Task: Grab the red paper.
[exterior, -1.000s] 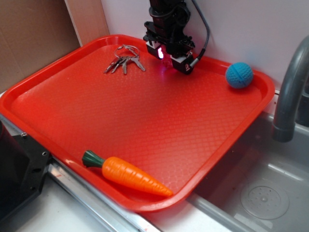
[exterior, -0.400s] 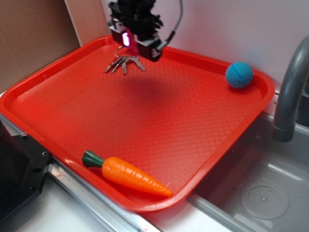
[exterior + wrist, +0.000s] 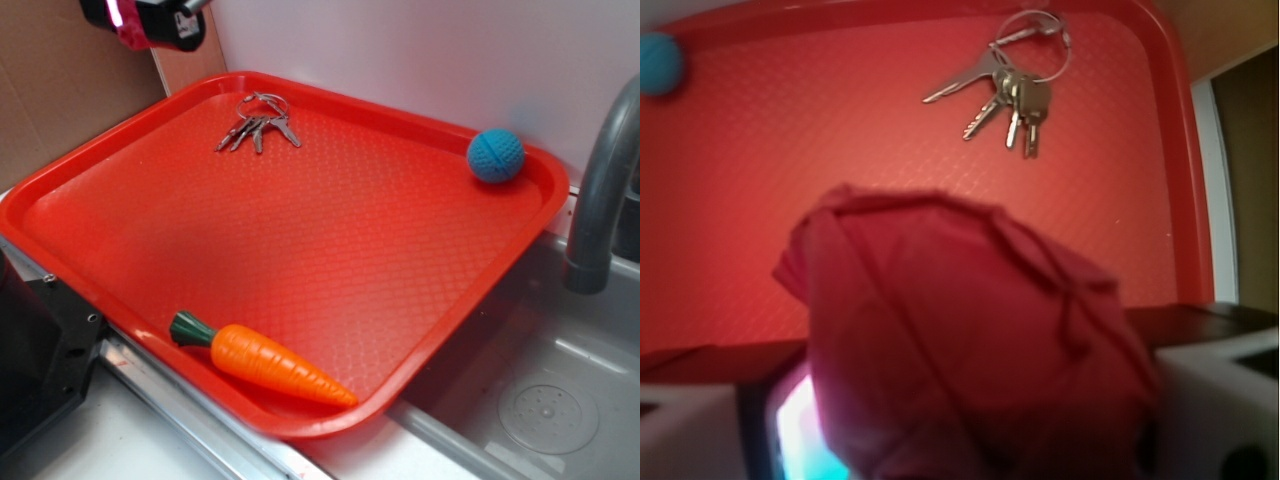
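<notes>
Gripper (image 3: 150, 22) at top-left edge of exterior view, raised, beyond tray's far-left rim. Jaws clamped on red paper (image 3: 960, 350): creased dark-red wad fills wrist view, held off tray. Red plastic tray (image 3: 90, 170) as landmark: key bunch on ring (image 3: 258, 124) near far rim; blue knitted ball (image 3: 495, 155) in far-right corner, well apart from keys; toy carrot (image 3: 265, 362) along near rim. Gray faucet (image 3: 600, 190) and sink basin (image 3: 545, 400) right of tray. Nothing btwn gripper and tray surface.
</notes>
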Tool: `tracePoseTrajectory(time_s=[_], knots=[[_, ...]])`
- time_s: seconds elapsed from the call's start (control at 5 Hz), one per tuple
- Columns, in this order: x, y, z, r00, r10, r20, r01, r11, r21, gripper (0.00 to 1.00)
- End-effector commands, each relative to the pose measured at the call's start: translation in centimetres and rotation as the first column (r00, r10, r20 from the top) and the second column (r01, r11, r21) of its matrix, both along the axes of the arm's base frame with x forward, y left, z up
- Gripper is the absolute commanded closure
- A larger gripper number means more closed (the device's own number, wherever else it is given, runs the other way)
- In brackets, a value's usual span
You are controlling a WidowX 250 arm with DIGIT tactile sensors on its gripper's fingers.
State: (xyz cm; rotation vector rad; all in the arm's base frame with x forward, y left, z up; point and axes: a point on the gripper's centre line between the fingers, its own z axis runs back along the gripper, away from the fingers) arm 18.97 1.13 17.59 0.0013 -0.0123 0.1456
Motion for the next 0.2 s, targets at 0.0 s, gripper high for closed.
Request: tracePoseTrajectory(time_s=[0.0], knots=[[0.18,-0.78,0.80,0.999,-0.011,0.043,0.008,0.999,0.054,1.00]])
